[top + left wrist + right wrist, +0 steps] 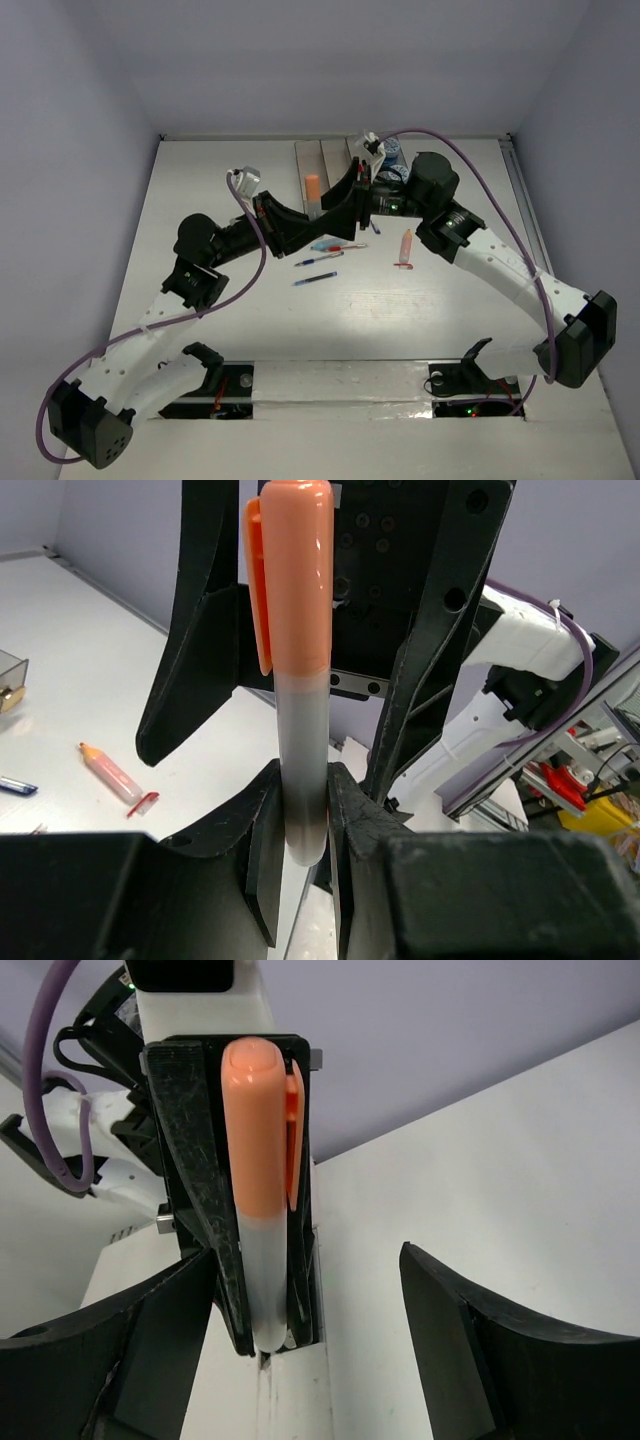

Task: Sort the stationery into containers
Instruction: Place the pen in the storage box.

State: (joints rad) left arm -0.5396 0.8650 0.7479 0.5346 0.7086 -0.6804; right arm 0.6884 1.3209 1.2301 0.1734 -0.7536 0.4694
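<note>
My left gripper [311,207] is shut on the grey lower end of an orange-capped marker [312,187] and holds it upright above the table, in front of the containers [330,160]. In the left wrist view the marker [298,670] stands between my closed fingers [262,830]. My right gripper [346,200] is open and empty. It faces the left gripper at close range, its jaws spread on both sides of the marker [255,1190] without touching it. Two blue pens [318,261], a red pen, a light-blue marker and a pink-orange stick [406,247] lie on the table.
Blue-white rolls [392,160] sit at the right end of the row of bins, partly hidden by the right arm. The pink-orange stick also shows in the left wrist view [112,776], with a bin corner [12,675] at the left edge.
</note>
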